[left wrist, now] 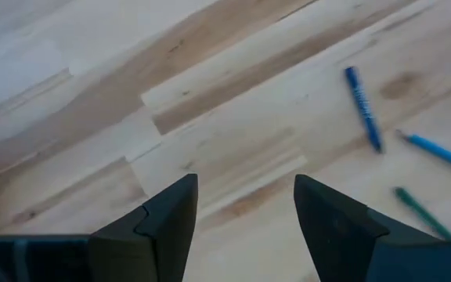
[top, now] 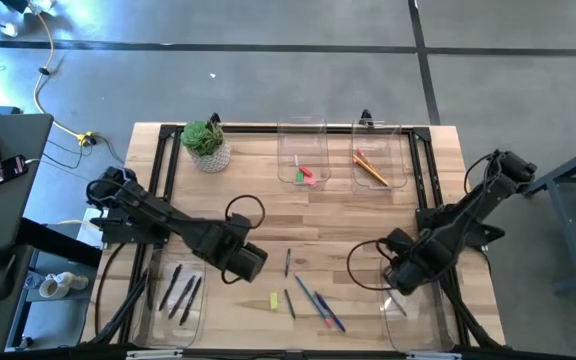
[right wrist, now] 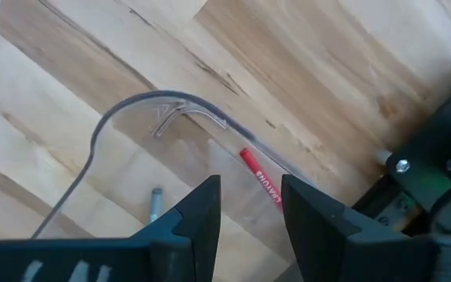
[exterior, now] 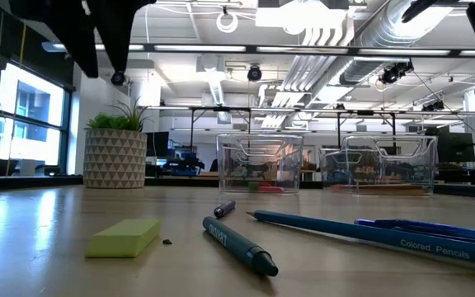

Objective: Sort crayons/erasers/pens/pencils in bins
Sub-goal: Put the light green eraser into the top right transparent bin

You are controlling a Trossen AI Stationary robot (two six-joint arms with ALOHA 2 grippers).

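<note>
Where lettering reads, blue stick [exterior: 435, 239] says "Colored Pencils", left hand [left wrist: 245, 211] wide and empty, right hand [right wrist: 250, 205] parted, empty

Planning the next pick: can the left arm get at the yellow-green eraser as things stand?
Probably yes. The left gripper hangs with jaws open and empty beside the yellow-green eraser, which lies alone on bare table, nothing between them.

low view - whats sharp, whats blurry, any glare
Low view: the yellow-green eraser and dark teal crayon up close are fairly sharp; the two clear bins behind look softer; bright ceiling lights glare overhead, and window light sheens the table.
</note>
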